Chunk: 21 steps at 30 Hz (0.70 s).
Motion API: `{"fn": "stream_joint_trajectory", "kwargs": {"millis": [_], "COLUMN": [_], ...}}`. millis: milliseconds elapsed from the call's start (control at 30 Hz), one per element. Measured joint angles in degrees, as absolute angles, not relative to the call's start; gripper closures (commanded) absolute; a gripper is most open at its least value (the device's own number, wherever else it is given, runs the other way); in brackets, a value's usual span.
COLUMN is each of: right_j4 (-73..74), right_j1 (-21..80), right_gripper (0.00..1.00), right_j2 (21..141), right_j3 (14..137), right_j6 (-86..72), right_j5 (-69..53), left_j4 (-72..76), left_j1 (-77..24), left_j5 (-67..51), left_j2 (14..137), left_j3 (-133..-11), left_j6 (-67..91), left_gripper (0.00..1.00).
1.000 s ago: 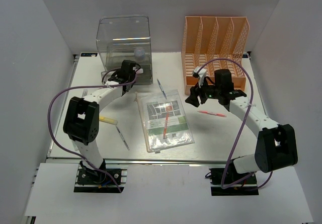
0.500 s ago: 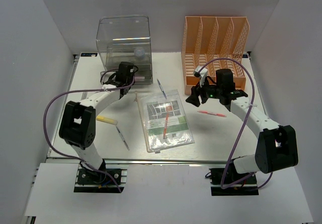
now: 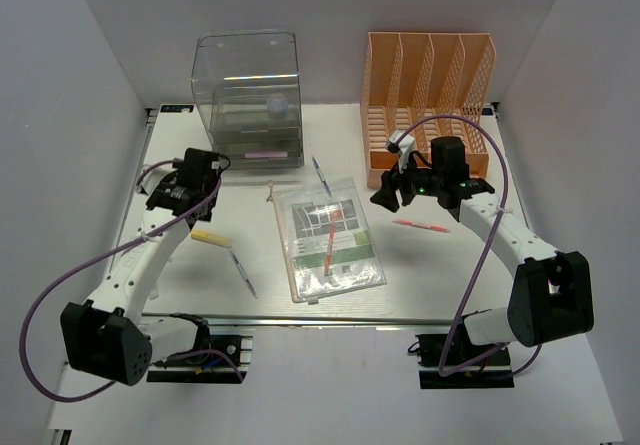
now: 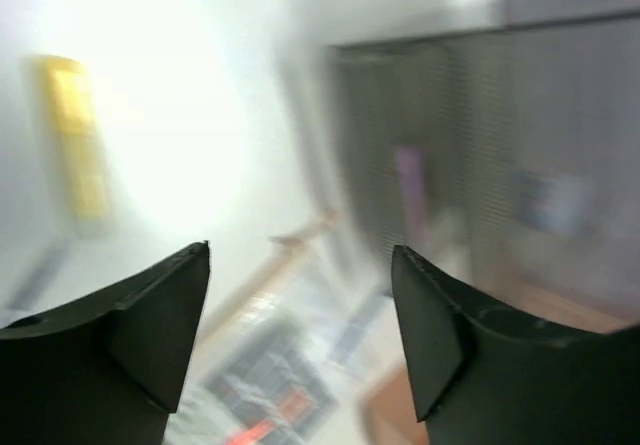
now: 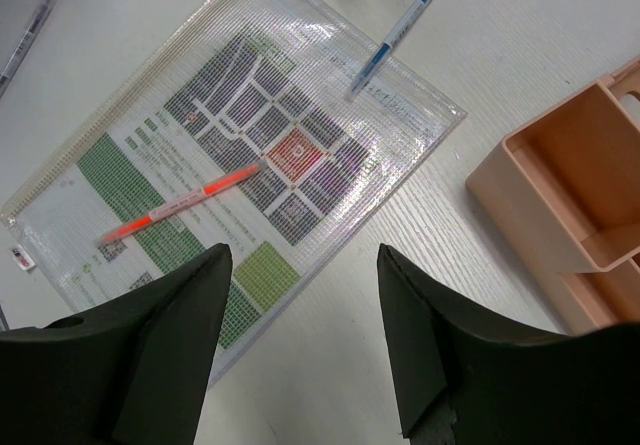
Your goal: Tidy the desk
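The white desk (image 3: 450, 275) holds a clear mesh pouch (image 3: 328, 237) with a printed sheet inside. An orange pen (image 3: 330, 248) lies on the pouch. A blue pen (image 3: 321, 175) lies behind it and a pink pen (image 3: 421, 226) to its right. A yellow block (image 3: 212, 237) and a thin pen (image 3: 243, 273) lie on its left. My left gripper (image 3: 190, 177) is open and empty, above the desk left of the drawer box. Its wrist view is blurred (image 4: 300, 255). My right gripper (image 3: 385, 197) is open and empty, above the pouch's right edge (image 5: 300, 265).
A clear drawer box (image 3: 250, 100) stands at the back left with a pink item (image 3: 265, 152) in its lower drawer. An orange file rack (image 3: 430, 105) stands at the back right, and its corner shows in the right wrist view (image 5: 570, 195). White walls enclose three sides.
My left arm has pulled back from the front of the drawer box, swinging left and toward the near edge. My right gripper has barely moved.
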<state>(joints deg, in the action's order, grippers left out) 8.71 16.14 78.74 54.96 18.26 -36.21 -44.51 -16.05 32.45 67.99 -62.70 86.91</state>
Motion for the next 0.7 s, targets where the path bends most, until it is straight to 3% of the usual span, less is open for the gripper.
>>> {"fn": "stream_joint_trajectory", "kwargs": {"millis": [33,233,500,700], "right_j4": [8.7,8.9,8.9,8.9], "right_j1": [16.1,16.1,16.0,15.8], "right_gripper": [0.34,0.34,0.34,0.34], "right_j2": [78.7,78.7,78.0,78.0], "right_j3": [55.0,55.0,55.0,55.0], "right_j6": [18.3,18.3,18.3,18.3], "right_j5": [-36.2,-36.2,-36.2,-36.2], "left_j4": [-46.6,-51.3,-55.2,-54.4], "left_j1": [-15.2,-10.3,-7.0,-5.1], "left_j5": [32.5,26.9,19.1,17.1], "left_j2": [68.0,71.1,86.6,88.1], "left_j3": [-61.5,-53.9,-60.1,-60.3], "left_j6": [86.7,85.9,84.4,83.1], "left_gripper": [0.11,0.08,0.12,0.17]}}
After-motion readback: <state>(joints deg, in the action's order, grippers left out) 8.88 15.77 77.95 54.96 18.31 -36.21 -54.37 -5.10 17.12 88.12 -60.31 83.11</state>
